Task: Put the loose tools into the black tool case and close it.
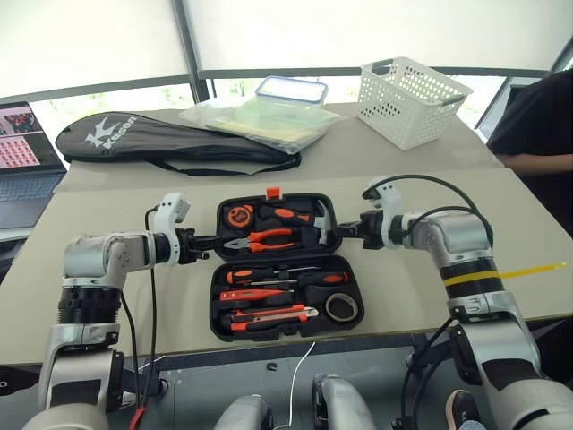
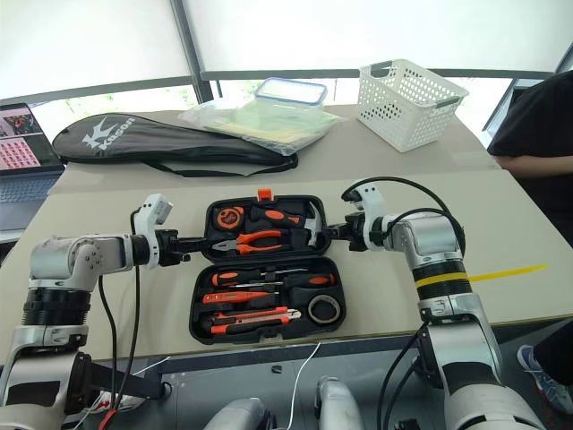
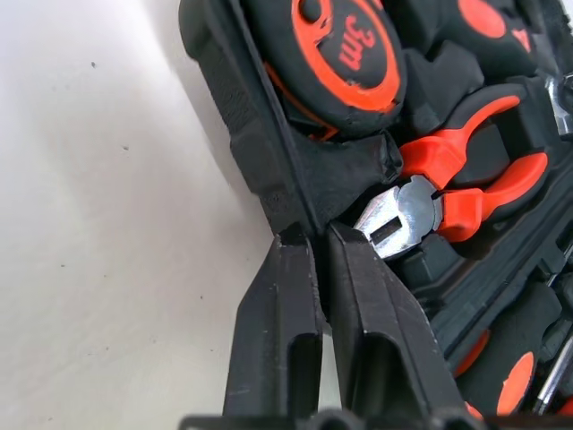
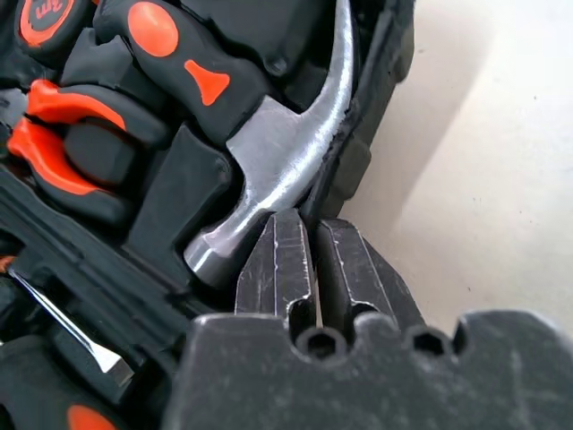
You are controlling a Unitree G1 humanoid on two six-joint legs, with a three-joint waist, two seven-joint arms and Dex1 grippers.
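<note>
On the beige table lies the open black moulded plastic tool case (image 1: 277, 265), tools in its recesses; my left gripper (image 1: 208, 242) and right gripper (image 1: 344, 231) pinch its far half's side edges, fingers together

One tool case (image 1: 218, 309), two screwdrivers (image 1: 269, 276), one pliers (image 1: 261, 239), one hammer (image 1: 295, 215), one basket (image 1: 410, 100)

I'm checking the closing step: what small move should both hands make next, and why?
Probably swing the far half up and toward the robot. The left hand and right hand are shut at opposite side edges of the black tool case's far half, the tools sit in their recesses, and the case lies open flat.
</note>
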